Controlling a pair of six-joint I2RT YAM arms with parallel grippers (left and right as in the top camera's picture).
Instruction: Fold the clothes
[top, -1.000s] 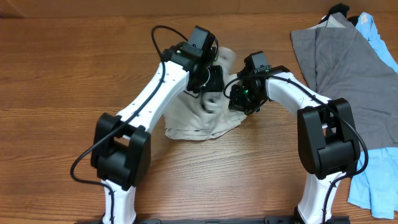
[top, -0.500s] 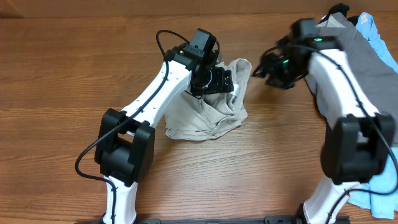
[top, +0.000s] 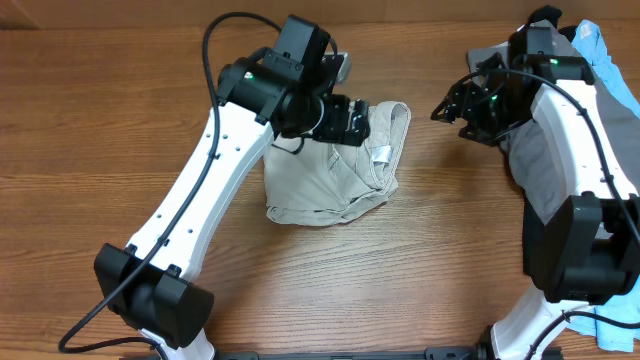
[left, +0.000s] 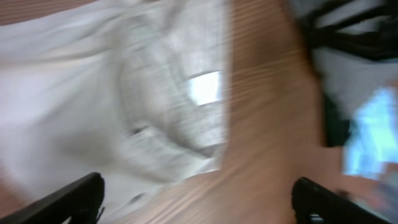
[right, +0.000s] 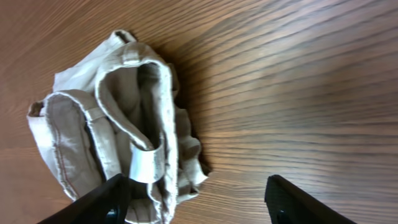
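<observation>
The clothes, a pair of beige shorts (top: 330, 175), lie crumpled in a loose heap on the wooden table, with a small white tag (top: 382, 153) showing near the waistband. My left gripper (top: 352, 122) hovers over their upper edge, open and holding nothing. In the blurred left wrist view the shorts (left: 93, 93) and tag (left: 205, 87) fill the upper left, and the gripper (left: 199, 202) spans bare wood. My right gripper (top: 452, 108) is open, well right of the shorts. In its wrist view the shorts (right: 112, 124) lie at left, by the left finger of the gripper (right: 202, 199).
A large grey garment (top: 545, 175) lies flat at the right of the table, under the right arm. A light blue garment (top: 592, 40) lies beside it along the right edge. Bare wooden tabletop (top: 100, 150) extends to the left and front of the shorts.
Both grippers have opened and let go of the shorts. The right arm swung away to the right, toward the grey garment. The left arm rose and drew back slightly.
</observation>
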